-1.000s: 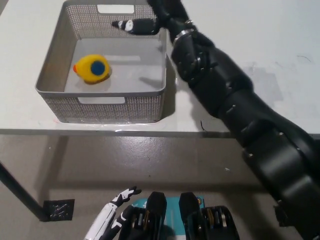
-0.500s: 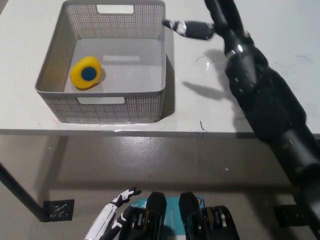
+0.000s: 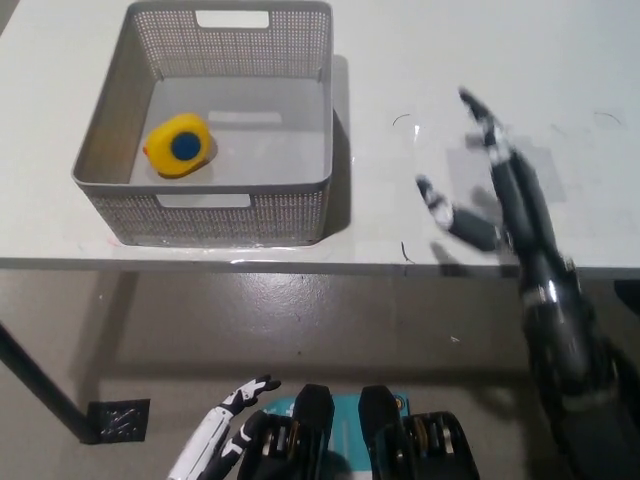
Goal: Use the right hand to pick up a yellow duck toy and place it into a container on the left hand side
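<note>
So the yellow duck toy (image 3: 178, 146) is sitting inside the grey mesh container (image 3: 215, 215), well off to the left of my right hand (image 3: 490, 190). That hand's over the white table (image 3: 420, 60) near its front edge, fingers (image 3: 437, 200) spread apart, holding nothing. My left hand (image 3: 222, 430) is beside me, at about table-top height; its fingers are open.

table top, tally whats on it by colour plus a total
yellow: 1, the duck toy, lying inside the basket
grey: 1, the mesh basket
total: 2 things on the white table
not counted: the black right hand, open with fingers spread above the table edge, and the white left hand in front of the table at about table-top height
</note>
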`<state>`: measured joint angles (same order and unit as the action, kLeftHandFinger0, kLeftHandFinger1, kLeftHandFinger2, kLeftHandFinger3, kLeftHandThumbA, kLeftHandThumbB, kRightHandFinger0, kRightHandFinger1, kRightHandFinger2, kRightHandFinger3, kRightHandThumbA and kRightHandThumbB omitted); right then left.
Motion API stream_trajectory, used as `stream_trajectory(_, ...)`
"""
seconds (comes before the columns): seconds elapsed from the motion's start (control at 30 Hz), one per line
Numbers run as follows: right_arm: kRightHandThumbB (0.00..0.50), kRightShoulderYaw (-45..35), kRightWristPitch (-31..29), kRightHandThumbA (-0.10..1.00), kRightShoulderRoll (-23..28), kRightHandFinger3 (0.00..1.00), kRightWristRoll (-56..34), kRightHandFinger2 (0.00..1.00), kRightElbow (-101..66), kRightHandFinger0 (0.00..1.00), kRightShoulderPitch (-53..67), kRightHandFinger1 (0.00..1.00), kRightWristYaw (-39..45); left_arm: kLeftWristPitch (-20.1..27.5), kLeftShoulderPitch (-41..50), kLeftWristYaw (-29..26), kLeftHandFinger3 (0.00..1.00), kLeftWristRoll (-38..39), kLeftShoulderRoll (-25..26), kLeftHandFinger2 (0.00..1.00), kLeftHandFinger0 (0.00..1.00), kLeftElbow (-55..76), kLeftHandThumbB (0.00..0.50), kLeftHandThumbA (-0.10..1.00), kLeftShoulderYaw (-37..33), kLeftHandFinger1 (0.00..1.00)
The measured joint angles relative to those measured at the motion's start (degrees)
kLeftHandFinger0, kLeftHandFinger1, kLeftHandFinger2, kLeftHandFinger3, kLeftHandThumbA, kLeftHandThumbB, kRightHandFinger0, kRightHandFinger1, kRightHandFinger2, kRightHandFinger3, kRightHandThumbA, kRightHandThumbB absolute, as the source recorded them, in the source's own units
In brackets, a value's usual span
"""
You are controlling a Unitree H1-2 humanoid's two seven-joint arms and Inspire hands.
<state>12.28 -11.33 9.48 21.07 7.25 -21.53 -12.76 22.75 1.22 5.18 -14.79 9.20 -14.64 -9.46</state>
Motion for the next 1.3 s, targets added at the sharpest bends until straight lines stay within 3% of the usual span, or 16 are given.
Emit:
stream_trajectory(0.07,0.243,-0.1,-1.7,0.82,-0.7,1.0,-1.5,1.0,-2.5,0.64,6.0,0.77,-0.1,0.0,0.0,0.0,1.0,0.2,0.0,1.0,1.0,0.0,0.299,1.0,0.1,1.0)
stream_trajectory(0.33,0.237,2.1,-8.5,0.88,-4.7,1.0,-8.5,1.0,-1.1,0.57,22.7,0.7,0.1,-0.1,0.0,0.0,1.0,1.2,0.1,1.0,1.0,0.1,0.303,1.0,0.7,1.0)
stream_trajectory(0.43,0.247,3.5,-9.7,0.87,-4.9,1.0,-9.5,1.0,1.3,0.59,23.4,0.72,0.0,-0.1,0.0,0.0,1.0,1.3,0.1,1.0,1.0,0.1,0.295,1.0,0.9,1.0)
stream_trajectory(0.47,0.225,4.0,-10.3,0.88,-5.2,1.0,-10.3,1.0,2.4,0.6,23.7,0.71,0.0,-0.1,-0.1,0.0,1.0,1.4,0.1,1.0,1.0,0.1,0.283,1.0,1.0,1.0)
stream_trajectory(0.6,0.234,4.3,-11.1,0.93,-6.8,1.0,-12.9,1.0,5.1,0.59,24.4,0.69,0.3,0.0,-0.3,0.0,1.0,1.6,0.1,1.0,1.0,0.0,0.294,1.0,1.5,1.0)
stream_trajectory(0.67,0.217,4.5,-11.2,1.0,-7.5,1.0,-13.7,1.0,6.5,0.63,24.4,0.72,0.3,0.0,-0.6,0.0,1.0,1.9,0.1,1.0,1.0,-0.1,0.296,1.0,1.8,1.0)
stream_trajectory(0.83,0.182,5.5,-11.4,1.0,-8.9,1.0,-13.8,1.0,9.0,0.65,24.4,0.75,-0.8,0.3,-1.5,0.0,1.0,2.3,0.1,1.0,1.0,-0.5,0.309,1.0,2.3,1.0)
stream_trajectory(1.17,0.204,6.8,-12.0,0.94,-10.4,1.0,-14.0,1.0,13.2,0.66,22.5,0.75,-1.6,0.8,-2.3,0.0,1.0,2.8,0.1,1.0,1.0,-1.3,0.293,1.0,2.4,1.0)
stream_trajectory(1.3,0.19,6.5,-12.2,0.95,-10.5,1.0,-14.4,1.0,13.2,0.65,21.7,0.74,-1.7,0.9,-3.1,0.0,1.0,2.8,0.1,1.0,1.0,-1.4,0.295,1.0,2.4,1.0)
